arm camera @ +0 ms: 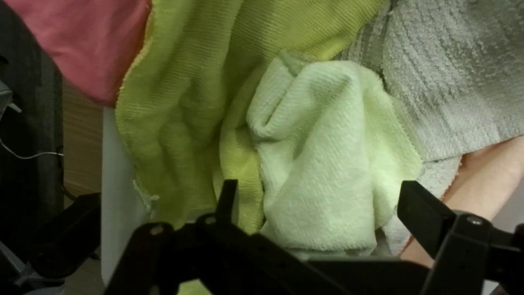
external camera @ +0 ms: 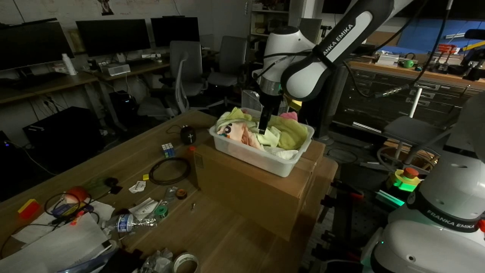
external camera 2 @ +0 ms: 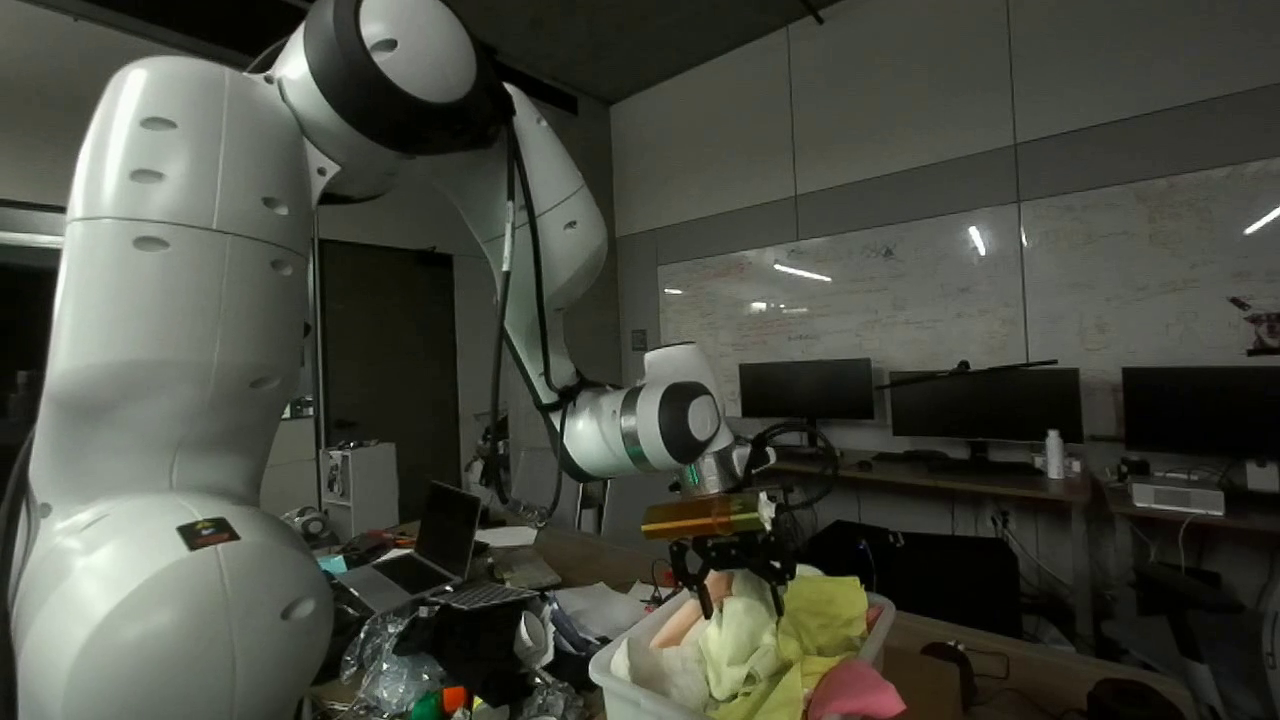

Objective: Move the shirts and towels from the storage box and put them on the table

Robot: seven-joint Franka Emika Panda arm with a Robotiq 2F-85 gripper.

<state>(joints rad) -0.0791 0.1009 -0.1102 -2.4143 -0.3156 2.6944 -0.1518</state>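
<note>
The white storage box (external camera: pixel 248 151) is heaped with cloths and also shows in an exterior view (external camera 2: pixel 635 690). My gripper points down over the heap in both exterior views (external camera: pixel 262 129) (external camera 2: pixel 742 603). In the wrist view the gripper (arm camera: pixel 317 194) is open. Its fingers stand on either side of a pale green towel (arm camera: pixel 323 164); whether they touch cloth I cannot tell. A yellow-green towel (arm camera: pixel 176 135) lies at the left finger. A grey-white towel (arm camera: pixel 454 82) and a peach cloth (arm camera: pixel 487 176) lie right. A pink cloth (arm camera: pixel 98 45) hangs over the rim.
The storage box stands on a cardboard box (external camera: pixel 246 193) on the wooden table (external camera: pixel 219 246). The table also bears a puzzle cube (external camera: pixel 168 150), a cable coil (external camera: pixel 169 171), a plastic bottle (external camera: pixel 130 223), papers (external camera: pixel 72 242) and a laptop (external camera 2: pixel 445 535).
</note>
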